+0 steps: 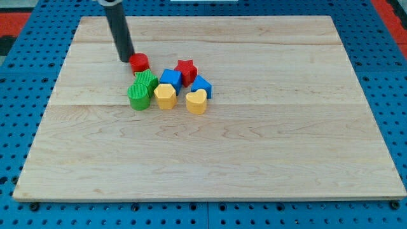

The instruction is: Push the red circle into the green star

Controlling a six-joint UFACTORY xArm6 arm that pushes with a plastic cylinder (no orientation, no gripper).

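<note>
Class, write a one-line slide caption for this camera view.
My tip sits just left of the red circle, above the green star in a block cluster.

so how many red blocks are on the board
2. The red circle sits at the cluster's upper left, right beside my tip. The red star is further to the view's right, touching a blue block. None seem hidden.

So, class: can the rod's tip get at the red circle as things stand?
Probably yes. My tip sits just to the view's left of the red circle, nothing between them; the green star lies just below.
</note>
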